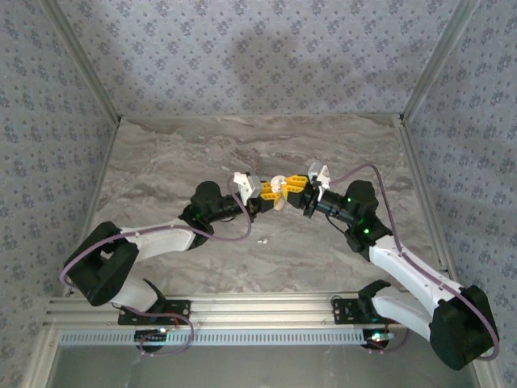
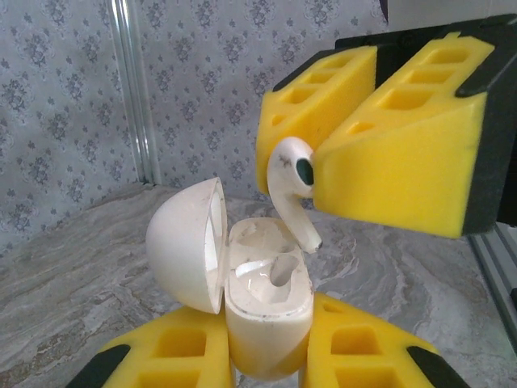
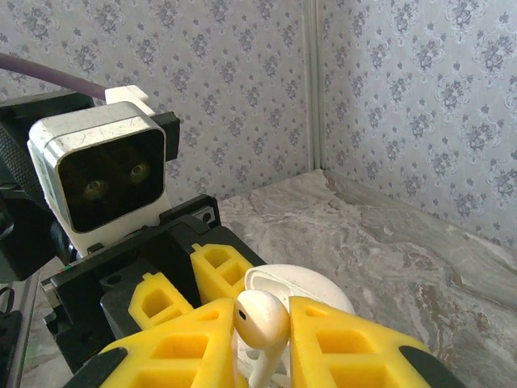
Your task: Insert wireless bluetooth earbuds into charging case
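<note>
This is a purpose-built robot test cell of the lab kind: a marble-patterned desk is boxed in on 3 sides by flat panels papered with a repeating grey floral print, joined at the corners by bare aluminium posts. 2 robot arms, the left arm and the right arm, are bolted to a slotted aluminium rail along the near edge. Purple cables run along them, and a small boxed camera sits on a wrist.

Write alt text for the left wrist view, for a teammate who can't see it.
An open white charging case, lid swung back to the left, is clamped between the left gripper's yellow fingers at the bottom edge. Just above it, the right gripper pinches a white earbud, stem pointing down toward the case's opening.
</note>
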Robot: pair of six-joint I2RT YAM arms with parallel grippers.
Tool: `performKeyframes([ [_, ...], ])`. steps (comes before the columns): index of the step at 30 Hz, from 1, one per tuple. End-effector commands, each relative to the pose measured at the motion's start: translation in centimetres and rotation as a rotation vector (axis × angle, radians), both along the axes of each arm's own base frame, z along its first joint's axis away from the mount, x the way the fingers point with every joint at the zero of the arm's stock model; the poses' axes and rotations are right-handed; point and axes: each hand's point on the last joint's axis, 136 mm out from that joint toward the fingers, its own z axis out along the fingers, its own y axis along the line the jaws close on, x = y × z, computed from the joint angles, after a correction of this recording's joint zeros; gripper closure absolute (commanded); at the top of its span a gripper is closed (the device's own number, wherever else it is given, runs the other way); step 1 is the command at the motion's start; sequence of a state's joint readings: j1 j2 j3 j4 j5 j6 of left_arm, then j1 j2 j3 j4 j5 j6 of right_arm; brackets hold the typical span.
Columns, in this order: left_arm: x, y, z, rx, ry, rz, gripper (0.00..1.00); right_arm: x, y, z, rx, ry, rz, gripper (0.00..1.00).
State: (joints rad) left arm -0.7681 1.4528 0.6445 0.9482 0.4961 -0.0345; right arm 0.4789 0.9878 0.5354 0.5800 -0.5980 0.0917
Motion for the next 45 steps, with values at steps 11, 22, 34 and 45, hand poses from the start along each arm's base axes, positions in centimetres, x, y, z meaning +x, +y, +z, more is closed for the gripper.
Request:
performKeyframes([
  [11, -0.3, -0.1, 4.1, -0.087, -0.082, -0.010, 0.85, 0.4, 0.0, 2.5, 0.055, -0.060, -0.016, 0.78],
  [22, -0.4, 0.2, 5.3, -0.134, -0.072, -0.006, 0.85, 0.9, 0.4, 1.7, 0.058, -0.041, -0.008, 0.78],
  [34, -0.1, 0.6, 6.3, -0.153, -0.088, 0.015, 0.85, 0.2, -0.7, -0.4, 0.014, 0.031, -0.040, 0.69],
  [45, 0.0, 0.4, 6.1, -0.137, -0.090, 0.013, 0.85, 0.7, -0.5, 1.7, 0.021, 0.002, -0.028, 0.56],
])
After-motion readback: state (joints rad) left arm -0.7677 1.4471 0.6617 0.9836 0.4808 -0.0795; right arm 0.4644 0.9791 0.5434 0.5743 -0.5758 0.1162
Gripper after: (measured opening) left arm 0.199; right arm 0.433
